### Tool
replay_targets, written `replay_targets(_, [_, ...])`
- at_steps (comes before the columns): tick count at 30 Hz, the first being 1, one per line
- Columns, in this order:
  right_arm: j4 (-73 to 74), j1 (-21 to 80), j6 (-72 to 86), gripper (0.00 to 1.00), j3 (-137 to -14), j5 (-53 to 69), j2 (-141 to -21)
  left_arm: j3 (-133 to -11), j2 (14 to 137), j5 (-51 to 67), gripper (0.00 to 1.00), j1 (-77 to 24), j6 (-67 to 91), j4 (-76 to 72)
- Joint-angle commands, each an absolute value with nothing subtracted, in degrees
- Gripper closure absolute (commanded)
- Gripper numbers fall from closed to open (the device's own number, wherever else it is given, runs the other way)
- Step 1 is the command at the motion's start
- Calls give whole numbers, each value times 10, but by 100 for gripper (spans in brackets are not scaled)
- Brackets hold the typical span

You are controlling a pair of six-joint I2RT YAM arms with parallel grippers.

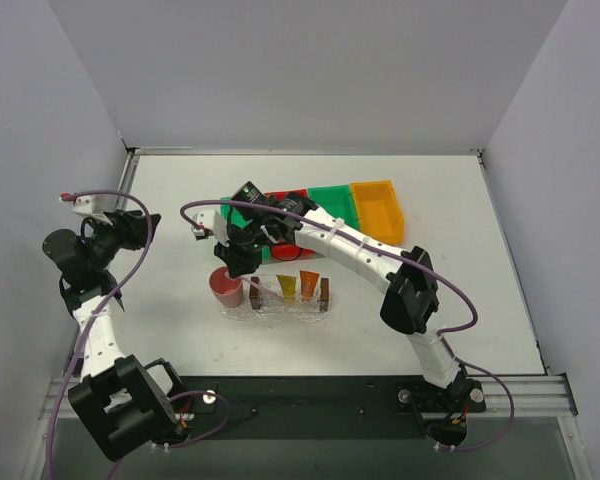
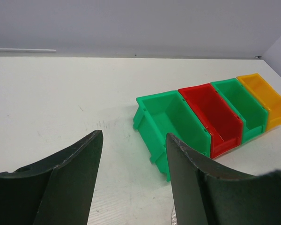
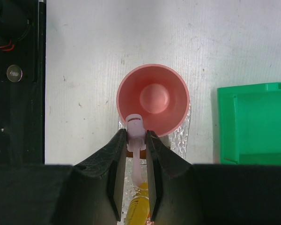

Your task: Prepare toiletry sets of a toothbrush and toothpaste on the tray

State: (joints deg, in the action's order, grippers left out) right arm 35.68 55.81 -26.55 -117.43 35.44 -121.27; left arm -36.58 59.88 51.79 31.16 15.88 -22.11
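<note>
White desk (image 1: 460,300), plain grey walls. My right jaws are clamped on the toothbrush (image 3: 135,127), its head over the rim of the pink cup (image 3: 152,101), near the tray (image 1: 280,313). I'd steer clear of the cup, lower it beside the yellow toothpaste (image 1: 287,287), then release. Left jaws stand apart, empty. No writing I can read.

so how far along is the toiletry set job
Done: two toothpaste tubes sit in the tray. In hand: the right gripper is shut on the toothbrush, over the tray's end beside the pink cup. Still to do: setting the toothbrush down in the tray and letting go. The left gripper hangs open, holding nothing.
</note>
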Motion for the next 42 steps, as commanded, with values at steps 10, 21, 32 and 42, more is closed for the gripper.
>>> replay_targets(10, [359,555,-276,100,-1210,388,-1208,-389,608,527,34,308,158,-250])
replay_targets(21, [359,547,-287,100,-1199,404,-1204,-390,614,527,34,307,157,-253])
replay_targets(32, [361,541,-305,100,-1180,419,-1198,-395,618,525,34,303,158,-251])
replay_targets(42, [367,542,-320,100,-1172,429,-1201,-398,622,522,34,303,159,-250])
